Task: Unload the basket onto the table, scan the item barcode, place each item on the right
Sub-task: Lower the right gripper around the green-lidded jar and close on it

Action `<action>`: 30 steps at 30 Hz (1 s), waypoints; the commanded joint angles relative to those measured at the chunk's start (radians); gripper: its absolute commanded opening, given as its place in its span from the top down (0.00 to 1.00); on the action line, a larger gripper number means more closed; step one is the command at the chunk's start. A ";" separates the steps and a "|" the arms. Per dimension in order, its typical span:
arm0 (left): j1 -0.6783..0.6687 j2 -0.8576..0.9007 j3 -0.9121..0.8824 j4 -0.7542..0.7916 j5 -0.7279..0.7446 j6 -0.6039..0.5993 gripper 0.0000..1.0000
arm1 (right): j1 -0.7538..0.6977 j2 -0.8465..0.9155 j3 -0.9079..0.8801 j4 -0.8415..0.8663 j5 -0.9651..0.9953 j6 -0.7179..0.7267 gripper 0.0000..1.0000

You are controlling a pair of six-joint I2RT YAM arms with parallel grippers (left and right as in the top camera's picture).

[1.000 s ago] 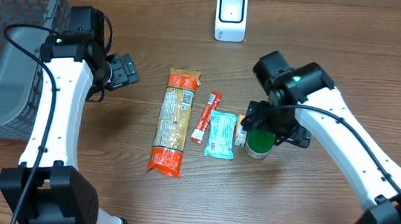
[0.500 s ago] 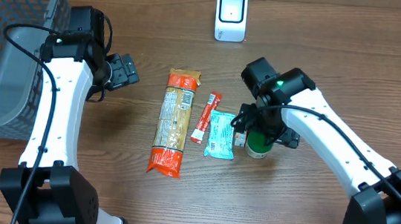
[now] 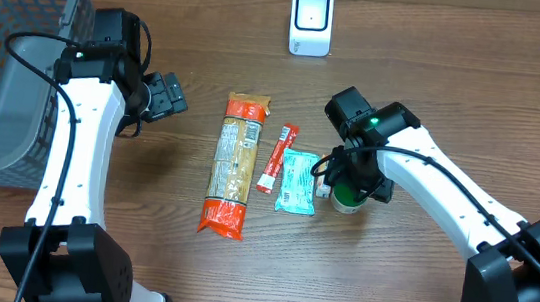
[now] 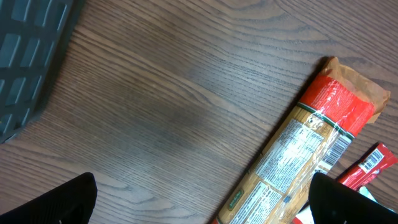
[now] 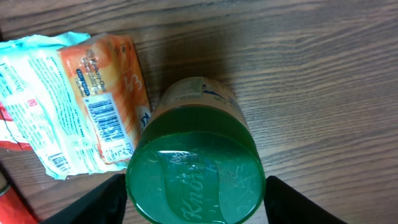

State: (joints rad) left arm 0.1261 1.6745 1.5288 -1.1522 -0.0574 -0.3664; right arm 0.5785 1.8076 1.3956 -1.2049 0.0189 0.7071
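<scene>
Moved: right arm drawn in leftward, right gripper (image 3: 349, 180) lowered over the green-lidded jar (image 5: 198, 180); left arm unchanged; jar upright on the table (image 3: 458, 80), touching an orange sachet (image 5: 102, 106) that lies on a teal packet (image 3: 297, 182); right fingers flank the lid, firm clamp cannot be told; left gripper (image 3: 167, 97) spread wide, empty, near the grey basket (image 3: 9, 53); white scanner (image 3: 311, 22) at far edge, well apart.

Green-lidded jar (image 3: 350, 193) upright on the table (image 3: 478, 82), white scanner (image 3: 311, 22) at the far edge.
The jar's lid (image 5: 196, 180) is translucent green with embossed lettering; its side touches a small orange packet (image 5: 106, 93). The scanner stands well apart.
</scene>
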 commanded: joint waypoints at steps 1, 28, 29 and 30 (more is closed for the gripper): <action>-0.002 -0.014 0.016 0.001 -0.009 0.011 0.00 | 0.005 0.000 -0.005 0.000 0.014 0.003 0.33; -0.002 -0.014 0.016 0.001 -0.009 0.011 0.00 | 0.004 0.000 -0.054 0.114 0.152 -0.008 0.45; -0.002 -0.014 0.016 0.001 -0.009 0.011 0.00 | 0.004 0.000 -0.054 0.119 0.161 -0.008 0.45; -0.002 -0.014 0.016 0.001 -0.009 0.011 0.00 | 0.004 0.000 -0.054 0.124 0.173 -0.009 0.44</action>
State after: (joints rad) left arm 0.1261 1.6745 1.5284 -1.1522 -0.0574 -0.3664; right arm 0.5785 1.8076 1.3472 -1.0931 0.1093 0.7033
